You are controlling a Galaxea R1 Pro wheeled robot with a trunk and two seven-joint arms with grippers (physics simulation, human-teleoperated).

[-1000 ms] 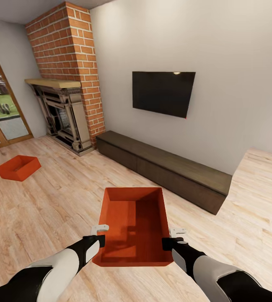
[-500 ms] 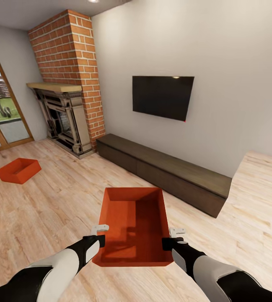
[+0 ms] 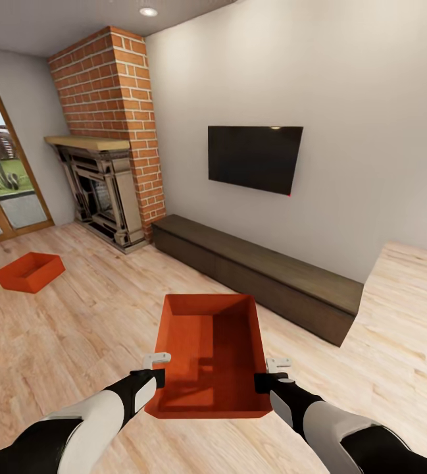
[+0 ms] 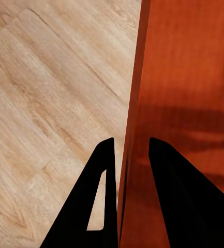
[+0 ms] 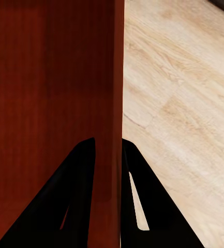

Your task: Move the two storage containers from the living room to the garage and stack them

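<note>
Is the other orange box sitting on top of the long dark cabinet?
No, the second storage container sits on the wood floor near the fireplace.

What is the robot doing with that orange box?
The robot is holding one orange storage container in front of itself. Its left gripper pinches one side wall and its right gripper pinches the other. The second container sits on the wood floor near the brick fireplace.

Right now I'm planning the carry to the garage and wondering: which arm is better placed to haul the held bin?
Neither alone: both. The left tool clamps the bin's left wall and the right tool clamps its right wall, one finger inside and one outside. The second bin lies far to the left, by the glass door.
</note>
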